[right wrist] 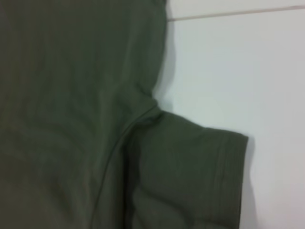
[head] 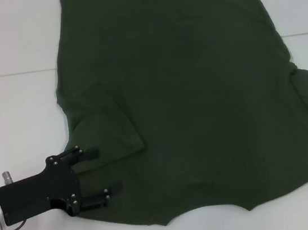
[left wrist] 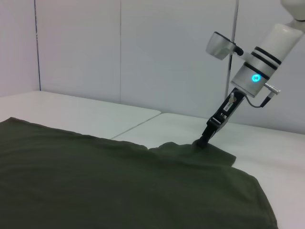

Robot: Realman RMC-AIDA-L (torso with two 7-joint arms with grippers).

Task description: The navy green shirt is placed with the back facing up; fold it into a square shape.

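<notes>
One sleeve done. Head view: navy green shirt (head: 197, 98) flat on worktop (head: 11, 111), left sleeve folded in, left gripper (head: 102, 173) spread over shoulder edge. Left wrist view: right gripper (left wrist: 202, 141) on far sleeve, finger state unclear. Right wrist view: sleeve (right wrist: 190, 176) still out; likely next fold.

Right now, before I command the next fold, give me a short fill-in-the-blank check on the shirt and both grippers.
1. The left sleeve of the navy green shirt lies folded ____ the shirt's body.
2. The left gripper sits at the shirt's left shoulder with its fingers ____.
3. The right gripper, seen in the left wrist view, touches down on the shirt's right ____.
4. The shirt lies on a ____ table.

Missing words: onto; open; sleeve; white
</notes>
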